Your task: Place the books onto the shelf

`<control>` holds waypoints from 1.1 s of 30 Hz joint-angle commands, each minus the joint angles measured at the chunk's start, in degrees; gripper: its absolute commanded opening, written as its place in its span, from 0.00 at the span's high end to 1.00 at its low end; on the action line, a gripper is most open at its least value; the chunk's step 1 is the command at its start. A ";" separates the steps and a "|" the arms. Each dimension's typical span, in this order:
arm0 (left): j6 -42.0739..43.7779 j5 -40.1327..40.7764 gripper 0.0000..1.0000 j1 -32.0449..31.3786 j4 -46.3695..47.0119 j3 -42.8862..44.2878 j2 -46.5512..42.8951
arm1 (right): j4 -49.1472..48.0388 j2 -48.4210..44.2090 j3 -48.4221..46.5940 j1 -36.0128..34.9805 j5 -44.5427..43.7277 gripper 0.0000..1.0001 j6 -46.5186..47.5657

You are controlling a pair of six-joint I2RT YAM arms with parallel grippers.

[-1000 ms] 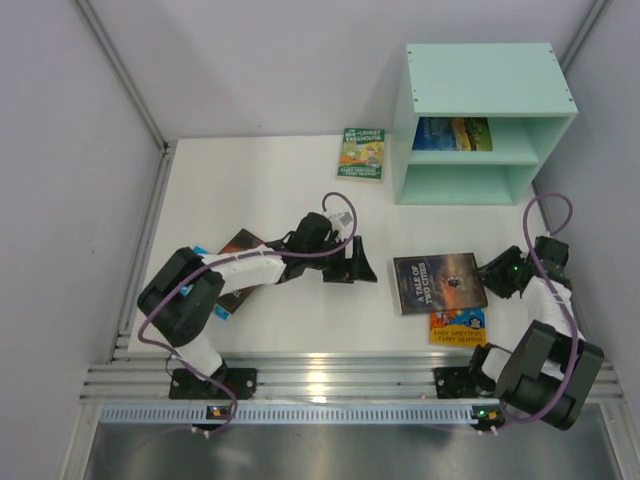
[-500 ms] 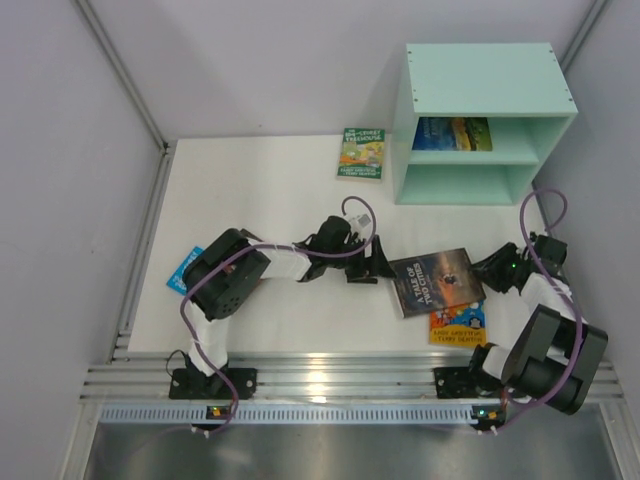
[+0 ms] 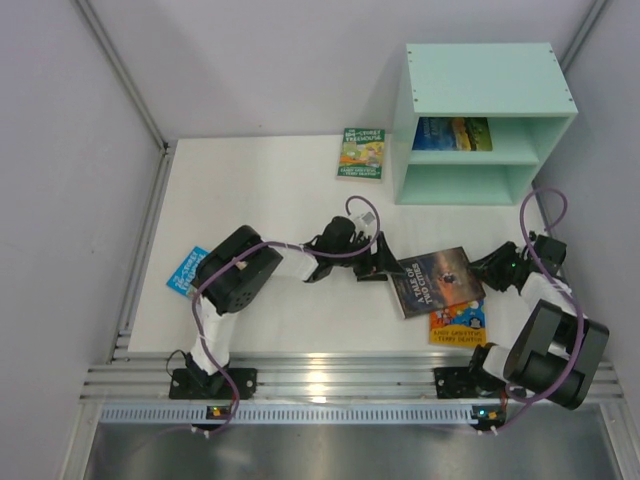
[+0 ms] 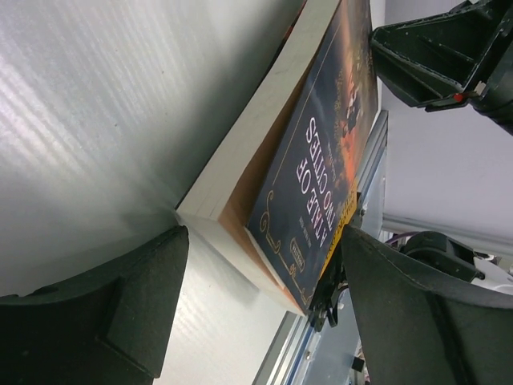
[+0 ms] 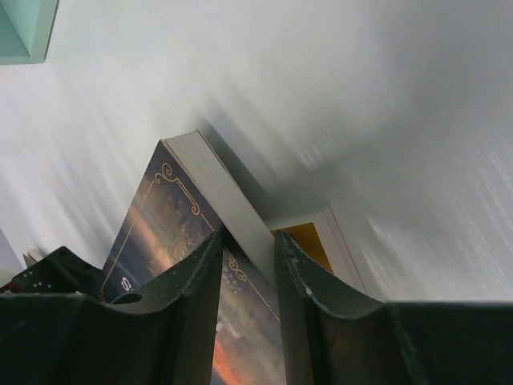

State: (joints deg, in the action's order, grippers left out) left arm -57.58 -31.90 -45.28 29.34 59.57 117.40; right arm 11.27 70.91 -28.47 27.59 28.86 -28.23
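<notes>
White table [image 3: 270,200], five books out: green book [image 3: 361,153] near the shelf [image 3: 480,75], light blue book [image 3: 186,270] far left, dark brown book hidden under the left arm, navy book [image 3: 440,281] over a yellow book [image 3: 457,325]. Upper compartment holds colourful books [image 3: 452,133], count unclear. Right gripper [image 3: 492,272] pinches the navy book's edge; left gripper [image 3: 385,262] gapes wide at its corner.

Five books on the white counter [image 3: 260,190]: one green book [image 3: 361,153], one dark navy book [image 3: 440,280], one orange-yellow book [image 3: 458,326], one light blue book [image 3: 184,271], one dark brown book. One mint-green wooden shelf [image 3: 490,80] with two open compartments; the colourful books inside [image 3: 452,133] are too small to count
</notes>
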 commanded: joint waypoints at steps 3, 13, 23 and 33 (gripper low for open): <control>-2.79 3.16 0.19 -0.78 2.47 -0.15 3.09 | -0.72 0.28 1.58 -0.35 -0.39 0.68 -1.04; -7.63 3.42 0.75 -0.60 8.36 -1.56 2.22 | -1.16 1.15 -0.44 -0.44 1.90 0.60 -2.88; -23.62 1.66 1.00 1.95 19.17 -5.78 -1.12 | 7.19 -3.14 -6.60 -0.44 -2.76 0.19 -8.15; -33.21 4.48 1.00 2.12 23.30 -8.86 -2.36 | 13.25 -13.16 -7.13 -5.79 -6.62 0.06 -15.96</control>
State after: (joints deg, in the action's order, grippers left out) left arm -85.54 -28.36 -43.53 44.64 51.09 118.21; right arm 22.26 60.42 -35.05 24.43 23.97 -40.51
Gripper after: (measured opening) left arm 0.283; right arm 0.935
